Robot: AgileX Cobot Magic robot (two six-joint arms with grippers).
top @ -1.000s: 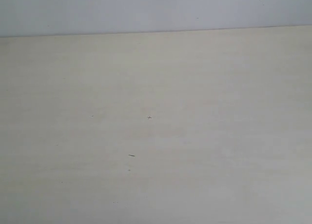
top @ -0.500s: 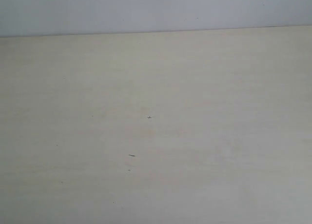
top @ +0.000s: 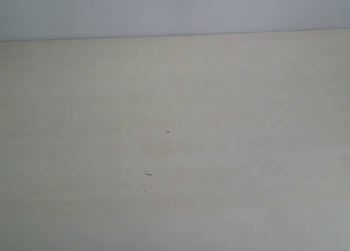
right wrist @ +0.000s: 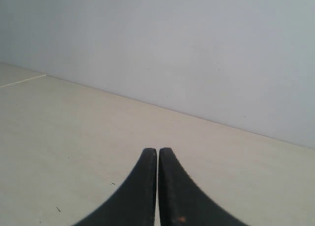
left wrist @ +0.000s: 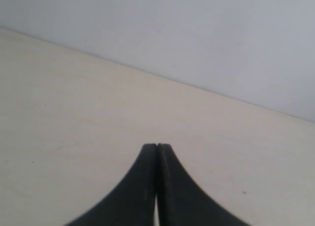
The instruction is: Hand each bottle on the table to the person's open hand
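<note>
My left hand (left wrist: 157,146) is pressed together, black and closed tight over the pale desk (top: 229,98). My right hand (right wrist: 157,150) is pressed together too, over the same desk. The desk runs back to a grey-white wall (top: 164,10) on the far side, and tiny dark specks (top: 147,174) mark its middle.

There is one pale table (top: 246,98), one grey wall (top: 164,10), two black grippers, namely the left gripper (left wrist: 157,146) and the right gripper (right wrist: 157,150), and two clear dark specks (top: 168,131).
</note>
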